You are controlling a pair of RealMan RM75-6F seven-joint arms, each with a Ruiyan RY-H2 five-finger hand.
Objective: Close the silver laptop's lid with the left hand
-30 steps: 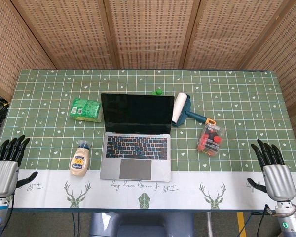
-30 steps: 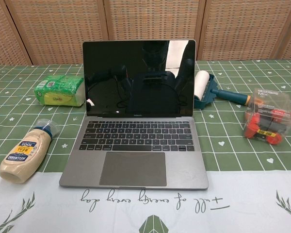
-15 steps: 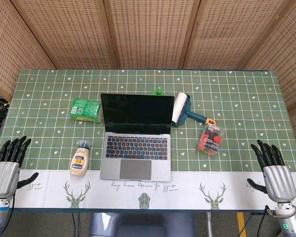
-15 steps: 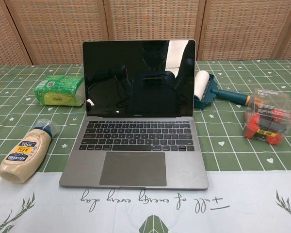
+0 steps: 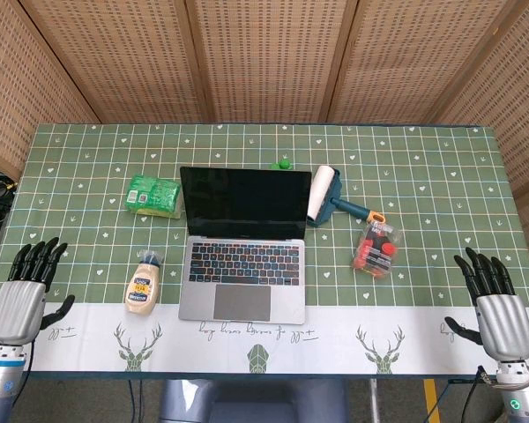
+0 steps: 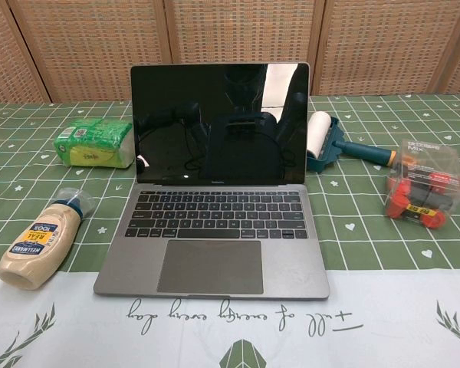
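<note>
The silver laptop stands in the middle of the table with its lid upright and its dark screen facing me. My left hand hovers at the table's near left corner, fingers spread and holding nothing, well left of the laptop. At the near right corner my right hand is likewise spread and empty. Neither hand shows in the chest view.
A mayonnaise bottle lies left of the laptop, a green packet behind it. To the right lie a lint roller and a clear box of red items. A small green object sits behind the lid.
My left hand has shifted slightly right and forward over the table's edge. The right hand has stayed at about the same height. The laptop has not moved.
</note>
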